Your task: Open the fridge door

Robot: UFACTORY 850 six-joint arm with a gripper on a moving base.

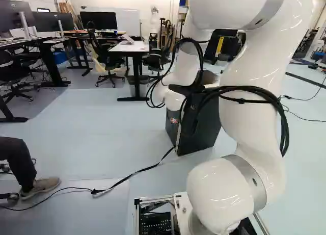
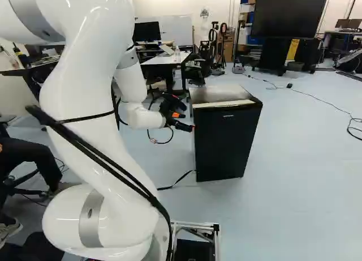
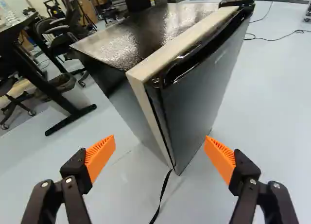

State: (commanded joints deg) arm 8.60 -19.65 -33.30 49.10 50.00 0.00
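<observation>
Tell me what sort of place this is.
Probably a robotics lab or workshop: a white robot arm on a base, desks with monitors, and cables trailing across the open floor around a small fridge.

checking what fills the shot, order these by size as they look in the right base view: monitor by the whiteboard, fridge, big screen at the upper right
Largest to smallest:
1. Fridge
2. Big screen
3. Monitor
</observation>
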